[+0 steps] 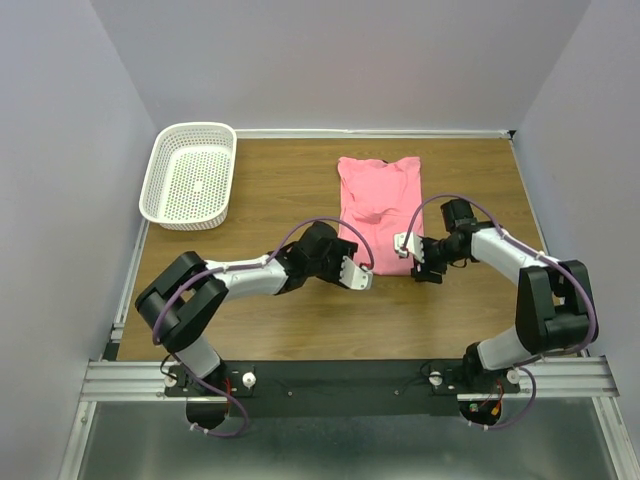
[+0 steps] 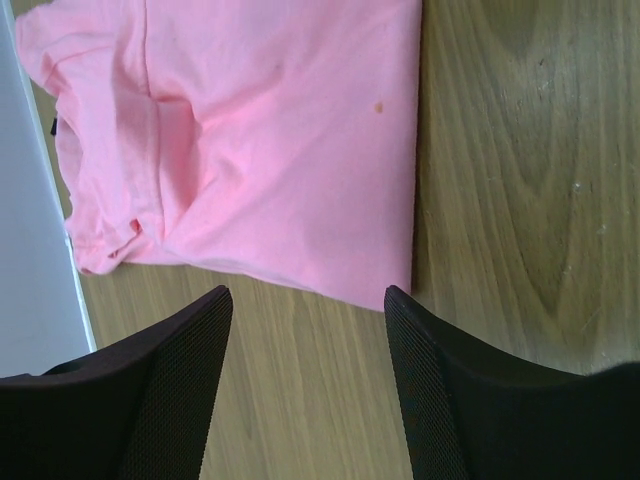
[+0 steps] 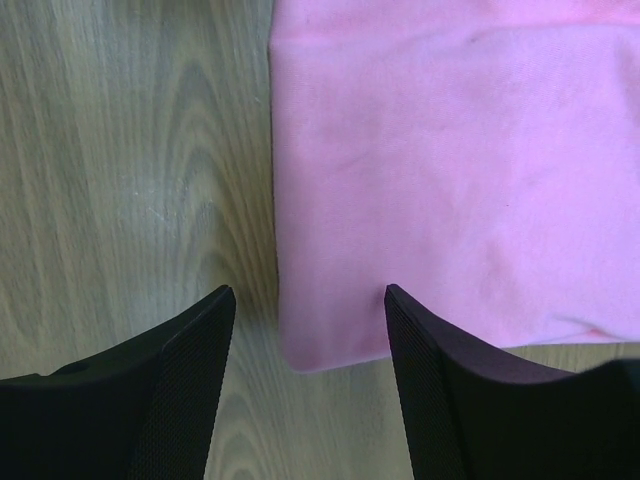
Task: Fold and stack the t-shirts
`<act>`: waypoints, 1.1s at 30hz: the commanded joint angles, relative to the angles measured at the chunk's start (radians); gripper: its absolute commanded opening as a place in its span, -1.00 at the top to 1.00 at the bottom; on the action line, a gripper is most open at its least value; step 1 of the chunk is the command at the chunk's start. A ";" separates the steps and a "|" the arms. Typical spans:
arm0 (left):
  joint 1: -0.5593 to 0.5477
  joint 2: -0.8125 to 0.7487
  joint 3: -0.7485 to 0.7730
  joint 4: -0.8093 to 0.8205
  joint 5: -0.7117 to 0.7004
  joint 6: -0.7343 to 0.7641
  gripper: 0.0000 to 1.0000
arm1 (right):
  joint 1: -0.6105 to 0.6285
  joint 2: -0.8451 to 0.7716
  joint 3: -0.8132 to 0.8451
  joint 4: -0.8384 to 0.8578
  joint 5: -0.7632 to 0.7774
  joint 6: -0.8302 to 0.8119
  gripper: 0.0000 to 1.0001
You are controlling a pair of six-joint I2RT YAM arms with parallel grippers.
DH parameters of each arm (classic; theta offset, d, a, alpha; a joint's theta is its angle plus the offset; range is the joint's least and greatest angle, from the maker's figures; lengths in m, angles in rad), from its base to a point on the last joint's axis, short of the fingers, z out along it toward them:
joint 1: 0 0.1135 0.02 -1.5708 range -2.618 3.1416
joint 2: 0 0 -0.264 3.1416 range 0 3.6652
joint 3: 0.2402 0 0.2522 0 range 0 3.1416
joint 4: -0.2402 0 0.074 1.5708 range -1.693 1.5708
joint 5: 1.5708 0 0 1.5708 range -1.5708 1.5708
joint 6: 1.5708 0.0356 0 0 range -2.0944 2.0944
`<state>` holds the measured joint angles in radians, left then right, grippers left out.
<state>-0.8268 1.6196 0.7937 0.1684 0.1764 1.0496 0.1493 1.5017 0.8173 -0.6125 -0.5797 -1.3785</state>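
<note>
Fingers [image 2: 180,380] of the left gripper [image 2: 305,295] stand wide apart with nothing between them but the brown wooden table [image 1: 280,180]. Their tips sit just short of the near edge of the plain salmon-pink short-sleeved t-shirt [image 2: 270,150].

The right gripper [image 3: 305,295] is spread just as wide and grips nothing. One near corner of the shirt lies in the gap between its fingers [image 3: 450,380], and I cannot tell whether a fingertip touches the cloth.

From above, the shirt [image 1: 378,205] lies folded into a narrow strip right of the table's centre, with the left gripper [image 1: 357,275] and right gripper [image 1: 408,245] at its near end. A white perforated plastic basket [image 1: 150,190] sits well apart at the far left.
</note>
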 commanded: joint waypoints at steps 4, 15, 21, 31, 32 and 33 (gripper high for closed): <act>-0.006 0.065 0.053 -0.053 0.087 0.081 -0.40 | 0.001 0.034 0.031 0.033 0.001 0.022 -0.33; -0.009 0.089 0.087 -0.153 0.087 0.093 -0.41 | 0.001 0.028 0.049 0.030 0.009 0.068 -0.31; -0.014 0.172 0.139 -0.190 0.028 0.070 -0.33 | -0.036 -0.020 0.077 0.016 -0.020 0.127 -0.36; -0.014 0.175 0.111 -0.129 -0.029 0.044 1.00 | -0.059 -0.081 -0.021 -0.099 -0.065 -0.057 -0.38; -0.012 0.162 0.107 -0.127 -0.023 0.046 1.00 | -0.059 -0.075 -0.030 -0.113 -0.078 -0.115 -0.38; -0.014 0.155 0.099 -0.127 -0.017 0.044 1.00 | -0.056 -0.057 -0.041 -0.124 -0.078 -0.143 -0.38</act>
<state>-0.8352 1.8034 0.9279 0.0509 0.1661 1.1049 0.0921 1.4239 0.8291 -0.6334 -0.6052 -1.3682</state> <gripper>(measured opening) 0.014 0.689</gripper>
